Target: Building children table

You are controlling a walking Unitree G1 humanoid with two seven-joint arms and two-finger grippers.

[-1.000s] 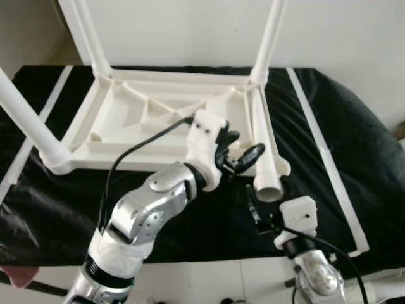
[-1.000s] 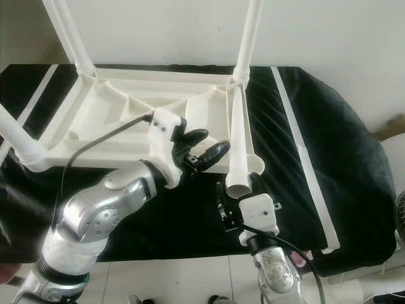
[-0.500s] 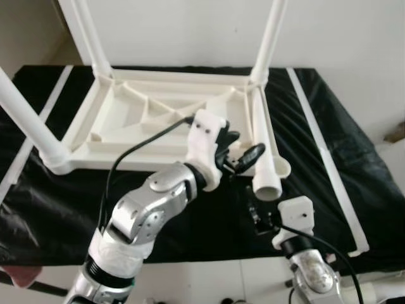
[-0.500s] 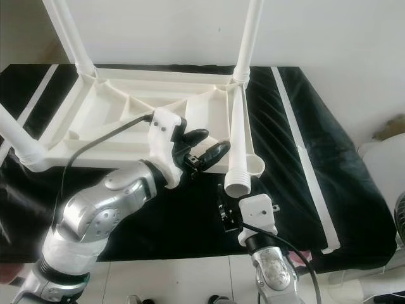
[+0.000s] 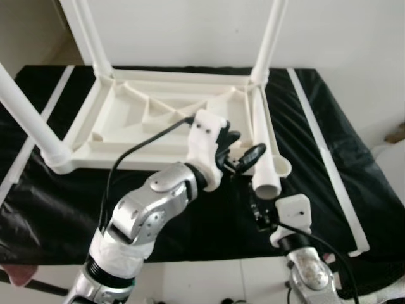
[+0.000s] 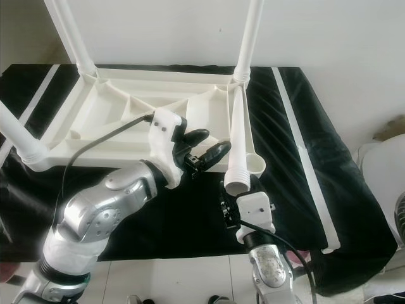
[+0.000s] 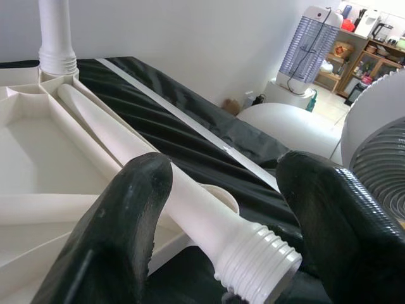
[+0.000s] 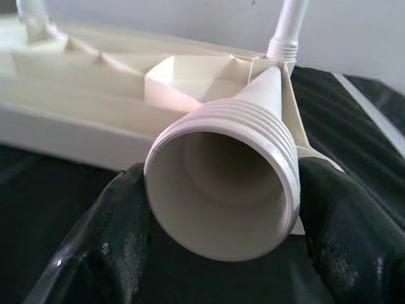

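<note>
R gripper spread wide, fingers flanking the threaded open end of the loose leg, not clamped. L gripper also open, at table edge just beside that leg. Upturned white table top lies on black cloth; 3 legs fitted upright, 1 loose leg lying along its right rim.

- No legible text, label, brand, number or sign in any view.
- White table frame: plain moulded plastic, unmarked.
- Loose leg: bare threads, no marking.
- Shelf items beyond the frame: too small and blurred to read.
</note>
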